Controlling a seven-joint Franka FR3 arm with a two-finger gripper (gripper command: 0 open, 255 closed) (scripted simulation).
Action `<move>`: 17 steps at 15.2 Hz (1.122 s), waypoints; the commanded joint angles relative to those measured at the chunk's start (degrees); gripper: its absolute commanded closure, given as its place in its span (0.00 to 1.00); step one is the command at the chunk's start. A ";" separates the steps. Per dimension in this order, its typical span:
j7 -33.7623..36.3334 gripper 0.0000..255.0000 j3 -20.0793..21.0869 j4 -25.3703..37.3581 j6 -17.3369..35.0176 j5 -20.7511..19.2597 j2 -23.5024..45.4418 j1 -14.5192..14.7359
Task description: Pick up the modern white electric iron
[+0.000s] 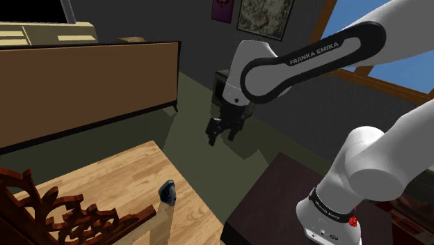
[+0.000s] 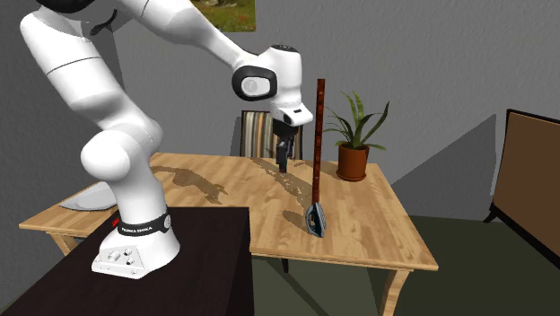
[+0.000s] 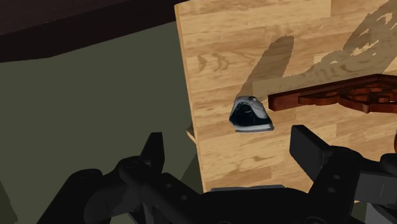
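Dark grey iron (image 1: 167, 193) stands lower centre on the wooden table (image 1: 118, 174); gripper (image 1: 224, 131) hangs mid-frame, fingers spread, empty.

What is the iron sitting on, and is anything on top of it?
The dark grey iron sits on the light wooden table, near its edge. Nothing lies on top of it. A carved reddish-brown panel stands beside it. The iron's underside is hidden.

shoulder and wrist views look down, second level, all sharing the table (image 1: 122, 174).
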 commanded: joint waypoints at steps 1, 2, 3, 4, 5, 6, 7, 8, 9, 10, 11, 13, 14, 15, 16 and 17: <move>0.68 0.00 1.19 0.68 4.25 1.02 4.22 0.71; 0.88 0.00 1.70 0.94 6.44 1.50 6.44 1.04; 1.07 0.00 2.21 1.30 8.60 1.94 8.72 1.35; 1.27 0.00 2.69 1.75 10.71 2.33 11.04 1.66; 1.49 0.00 3.14 2.30 12.78 2.66 13.40 1.96; 1.73 0.00 3.58 2.93 14.80 2.93 15.80 2.25; 1.98 0.00 3.98 3.65 16.75 3.13 18.23 2.54; 2.27 0.00 4.34 4.46 18.65 3.25 20.68 2.83; 2.60 0.00 4.66 5.35 20.48 3.29 23.14 3.13; 2.96 0.00 4.95 6.32 22.23 3.24 25.62 3.44; 3.36 0.00 5.16 7.37 23.91 3.12 28.09 3.77; 4.25 0.00 5.35 9.70 27.02 2.66 33.03 4.60; 4.73 0.00 5.34 10.97 28.44 2.36 35.47 5.08; 5.22 0.00 5.27 12.33 29.76 2.03 37.90 5.60; 5.71 0.00 5.15 13.75 30.99 1.68 40.31 6.15; 6.19 0.00 4.96 15.25 32.12 1.34 42.70 6.75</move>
